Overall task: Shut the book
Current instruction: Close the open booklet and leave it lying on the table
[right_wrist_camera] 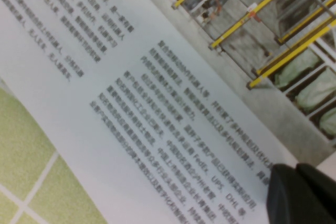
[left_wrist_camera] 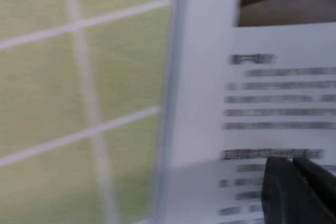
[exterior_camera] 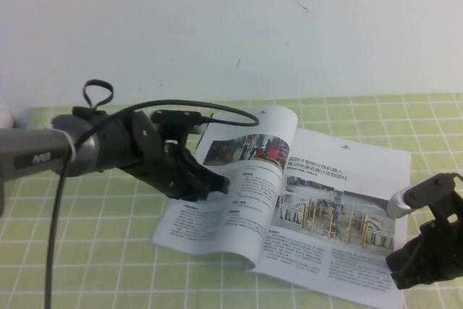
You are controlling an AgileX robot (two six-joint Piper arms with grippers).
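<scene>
Seeing left gripper (exterior_camera: 215,182) from above, pinched shut and empty, against the raised left page (exterior_camera: 249,204) of the book (exterior_camera: 318,200) lying open on the checked cloth (exterior_camera: 108,251); right gripper (exterior_camera: 402,265) sitting at its near right corner. Showing, in left wrist view, closed tips (left_wrist_camera: 283,192) over print; in right wrist view, likewise closed, empty. Advising sweeping the page across the spine. Counting one book, two grippers.

The left wrist view is smeared, so the print on the open white illustrated book (left_wrist_camera: 273,93) is unreadable there. The black left gripper (left_wrist_camera: 295,182), over the left page, shows only closed jaws cut off at the frame's corner. In the high view the black right gripper (exterior_camera: 412,260), jaws together, covers part of the book's right edge and runs off the picture. The pages hide the green checked tabletop (exterior_camera: 108,251) beneath them.
</scene>
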